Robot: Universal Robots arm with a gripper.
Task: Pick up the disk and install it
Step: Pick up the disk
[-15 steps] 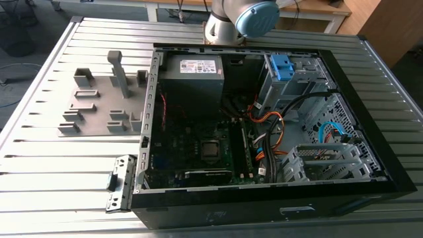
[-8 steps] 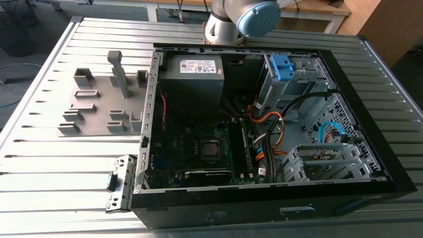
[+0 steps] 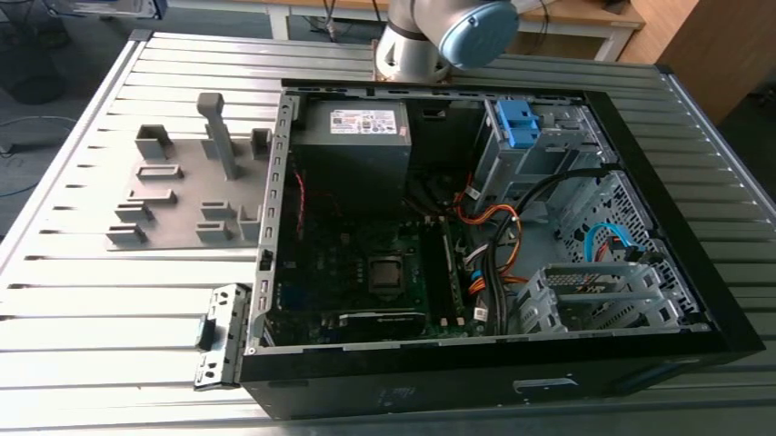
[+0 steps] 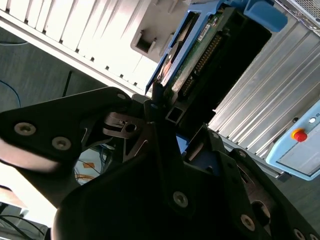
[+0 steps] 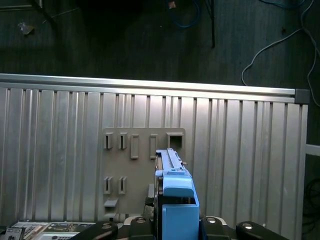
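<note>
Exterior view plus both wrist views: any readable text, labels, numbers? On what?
White sticker on the grey metal box inside the black computer case: printed, too small to read.
Small white label on the flat silver-metal disk with blue rails: too blurred to read.
No text reads legibly.

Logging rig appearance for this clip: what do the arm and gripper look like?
The arm is silver-grey tubing with a round light-blue joint cap. The gripper is matte black, built of angular plates and linkages fastened with silver screws.
</note>
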